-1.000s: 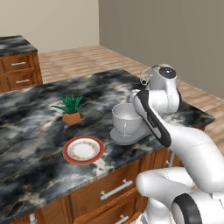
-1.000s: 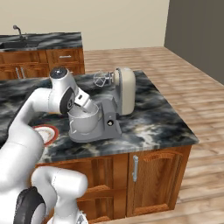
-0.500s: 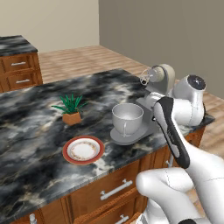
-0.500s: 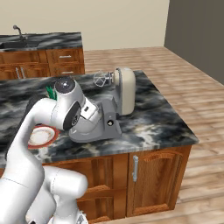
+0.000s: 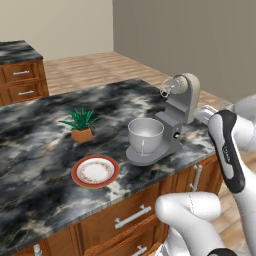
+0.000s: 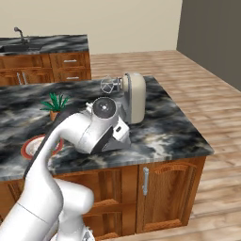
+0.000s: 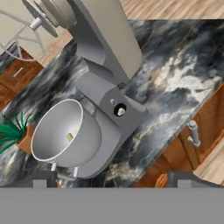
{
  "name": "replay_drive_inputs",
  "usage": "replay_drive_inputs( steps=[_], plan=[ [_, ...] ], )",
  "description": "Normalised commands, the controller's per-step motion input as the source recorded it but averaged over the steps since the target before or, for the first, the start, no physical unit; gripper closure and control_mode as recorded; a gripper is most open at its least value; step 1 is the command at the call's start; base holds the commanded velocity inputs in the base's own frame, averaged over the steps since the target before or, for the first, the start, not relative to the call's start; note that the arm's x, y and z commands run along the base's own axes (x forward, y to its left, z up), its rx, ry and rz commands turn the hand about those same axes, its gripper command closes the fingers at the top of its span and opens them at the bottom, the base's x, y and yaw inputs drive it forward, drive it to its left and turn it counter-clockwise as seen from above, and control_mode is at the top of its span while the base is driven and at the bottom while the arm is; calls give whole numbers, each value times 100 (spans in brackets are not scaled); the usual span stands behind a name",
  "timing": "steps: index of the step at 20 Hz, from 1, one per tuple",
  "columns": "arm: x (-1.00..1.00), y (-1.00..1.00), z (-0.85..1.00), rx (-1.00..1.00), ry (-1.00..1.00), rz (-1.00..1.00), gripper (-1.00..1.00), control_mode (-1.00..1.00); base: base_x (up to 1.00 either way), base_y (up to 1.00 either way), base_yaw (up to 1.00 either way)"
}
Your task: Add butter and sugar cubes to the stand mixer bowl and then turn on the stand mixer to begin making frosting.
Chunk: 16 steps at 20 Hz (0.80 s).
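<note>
The stand mixer (image 5: 177, 117) stands upright on the dark marbled island counter, near its front edge and toward the right end as the left base view shows it. It has a flat grey base, a grey column and a rounded beige head (image 6: 134, 96) that is tilted up and back, so the wire whisk (image 6: 109, 86) hangs clear in the air above the bowl. A small dark knob (image 7: 120, 111) sits on the side of the column. The stand mixer bowl (image 5: 145, 135), pale silvery-grey, deep and rounded, sits upright on the mixer's base under the raised whisk. In the hand view a small pale yellowish piece (image 7: 69, 137), apparently the butter, lies inside the bowl (image 7: 63, 133). Sugar cubes cannot be made out.
</note>
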Motion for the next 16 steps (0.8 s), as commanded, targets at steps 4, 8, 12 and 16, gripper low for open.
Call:
replay_drive_inputs(
  steps=[4, 8, 12, 16],
  plan=[
    [-5, -64, 4, 15, -1, 0, -100, -100, 0, 0, 0],
    [0, -59, 4, 21, 0, -2, -100, -100, 0, 0, 0],
    [0, -43, 5, 21, 0, -4, -100, -100, 0, 0, 0],
    [2, -40, 8, 19, 5, -2, -100, -100, 0, 0, 0]
  ],
)
